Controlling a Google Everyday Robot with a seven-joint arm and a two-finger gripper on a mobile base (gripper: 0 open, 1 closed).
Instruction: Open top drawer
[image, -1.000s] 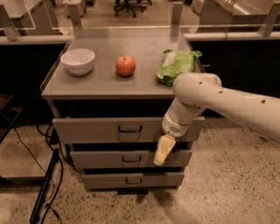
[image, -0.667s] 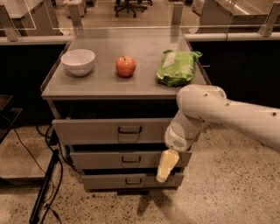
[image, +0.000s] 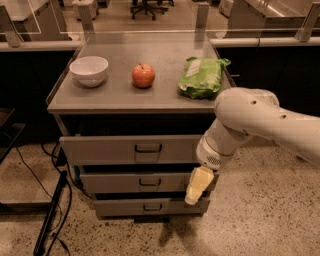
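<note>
The top drawer (image: 100, 149) is the widest of three grey drawers under the cabinet top. Its flat front stands out a little past the two drawers below, with a dark gap above it, and it bears a dark wire pull handle (image: 148, 148) at its middle. My gripper (image: 198, 186) hangs from the white arm at the cabinet's right front corner. It is below and to the right of that handle, level with the middle drawer (image: 142, 182), and touches no handle. The drawer's inside is hidden.
On the cabinet top (image: 115, 97) stand a white bowl (image: 89, 70), a red apple (image: 143, 75) and a green bag (image: 202, 76). The bottom drawer (image: 145, 206) is lowest. Black cables and a stand (image: 50, 215) lie on the floor at left.
The gripper has moved up and to the right, away from the top drawer's front. The drawers and the things on top have not moved.
</note>
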